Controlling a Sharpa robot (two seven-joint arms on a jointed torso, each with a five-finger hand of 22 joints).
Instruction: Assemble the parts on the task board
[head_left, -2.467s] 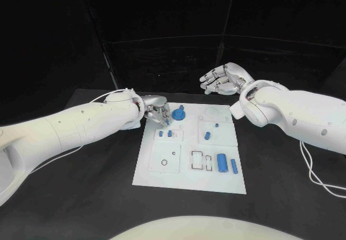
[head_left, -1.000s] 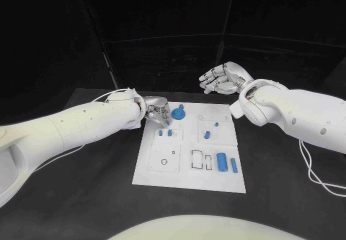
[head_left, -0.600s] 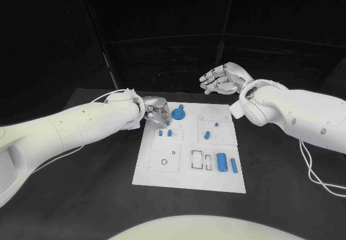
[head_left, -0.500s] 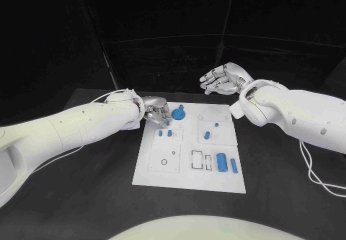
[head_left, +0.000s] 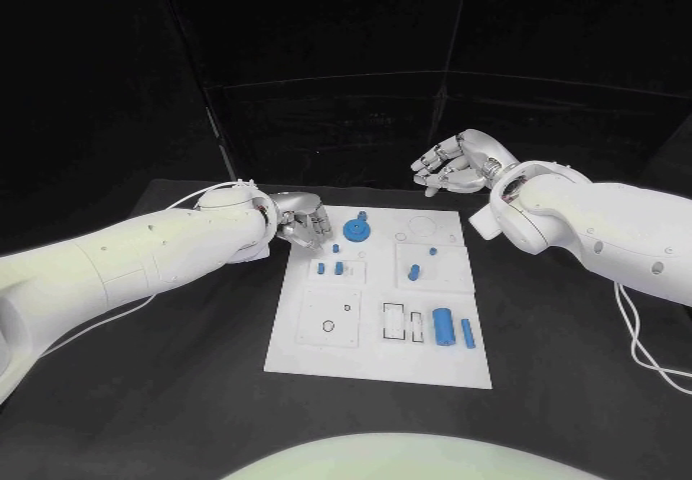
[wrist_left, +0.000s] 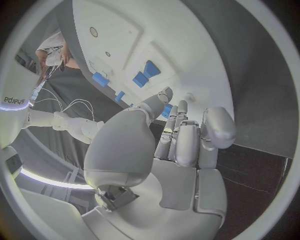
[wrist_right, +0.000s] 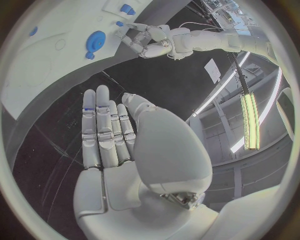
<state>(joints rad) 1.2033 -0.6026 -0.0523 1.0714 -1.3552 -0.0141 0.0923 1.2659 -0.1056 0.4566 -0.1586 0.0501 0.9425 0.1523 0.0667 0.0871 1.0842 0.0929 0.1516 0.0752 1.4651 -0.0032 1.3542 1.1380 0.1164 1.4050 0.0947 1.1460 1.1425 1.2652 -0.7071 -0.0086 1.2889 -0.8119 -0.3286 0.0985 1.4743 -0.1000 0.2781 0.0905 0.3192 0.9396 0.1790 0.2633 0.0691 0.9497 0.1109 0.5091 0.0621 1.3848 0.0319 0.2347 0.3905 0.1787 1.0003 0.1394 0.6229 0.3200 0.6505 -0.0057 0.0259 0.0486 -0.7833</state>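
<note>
The white task board (head_left: 329, 350) lies in the middle of the table. A blue gear (head_left: 358, 231) sits near its far edge, and a small blue peg (head_left: 335, 247) stands just in front of the gear. Two more pegs (head_left: 330, 268) stand below that one. A short blue piece (head_left: 414, 270) and two blue cylinders (head_left: 453, 327) lie further right. My left hand (head_left: 303, 225) hovers at the board's far-left corner, a little apart from the peg, fingers loosely extended (wrist_left: 181, 145) and holding nothing. My right hand (head_left: 454, 165) is raised beyond the far edge, fingers partly curled, empty.
The board has outlined slots (head_left: 402, 320) and a small hole (head_left: 329, 325) in its near half. Black table (head_left: 159, 380) surrounds the board on all sides. A dark backdrop with a rail stands behind the table.
My left hand has drawn back slightly to the left, still over the board's corner, and the small blue peg that was at its fingertips now stands just clear of them by the gear. My right hand has shifted slightly right.
</note>
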